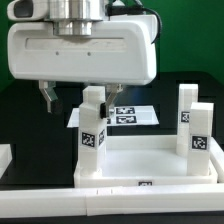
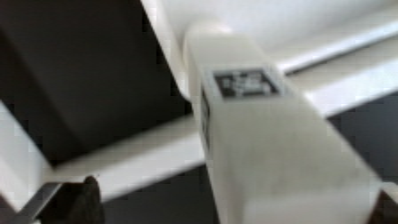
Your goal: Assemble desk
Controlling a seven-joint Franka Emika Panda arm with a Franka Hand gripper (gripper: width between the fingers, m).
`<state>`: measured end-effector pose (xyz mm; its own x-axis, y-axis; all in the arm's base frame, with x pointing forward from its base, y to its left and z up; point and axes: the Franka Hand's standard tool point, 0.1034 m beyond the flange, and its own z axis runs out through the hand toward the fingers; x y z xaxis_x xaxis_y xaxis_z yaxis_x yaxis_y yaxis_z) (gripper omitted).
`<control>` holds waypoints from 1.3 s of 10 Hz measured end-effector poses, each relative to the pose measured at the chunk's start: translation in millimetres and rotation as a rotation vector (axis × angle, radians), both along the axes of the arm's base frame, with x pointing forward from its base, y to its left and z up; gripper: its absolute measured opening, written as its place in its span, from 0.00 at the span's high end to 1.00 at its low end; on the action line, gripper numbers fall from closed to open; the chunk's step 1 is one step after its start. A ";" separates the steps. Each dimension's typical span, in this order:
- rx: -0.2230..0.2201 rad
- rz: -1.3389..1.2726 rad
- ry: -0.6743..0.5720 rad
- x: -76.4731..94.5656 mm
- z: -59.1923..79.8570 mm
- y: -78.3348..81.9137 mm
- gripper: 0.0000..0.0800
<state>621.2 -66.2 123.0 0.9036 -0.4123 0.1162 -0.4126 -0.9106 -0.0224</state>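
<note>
In the exterior view the claw [image 1: 70,100] hangs released in the frame's middle-left, fingers straddling a standing leg [image 1: 93,130] on the desk panel [image 1: 150,168] at lower centre; lifting off-line could clip and topple it. In the wrist view that tagged leg [image 2: 249,120] fills the centre, one dark finger [image 2: 63,200] at lower left, so a sideways drift would knock a loosely seated leg.

panel [image 1: 150,160]: on table [image 1: 20,120] | legs: two [image 1: 93,135] at its left edge, exterior view; two [image 1: 200,135] at right edge | marker board [image 1: 130,113]: behind panel
</note>
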 end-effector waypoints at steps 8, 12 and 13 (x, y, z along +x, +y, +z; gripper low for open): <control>0.017 -0.197 0.007 -2.0 -7.7 2.5 0.64; 0.089 -0.702 -0.032 2.1 -9.3 11.4 0.64; 0.138 -0.894 -0.044 3.7 -9.7 14.5 0.64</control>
<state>624.9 -51.6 113.2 0.2356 -0.9710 0.0406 -0.9608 -0.2390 -0.1403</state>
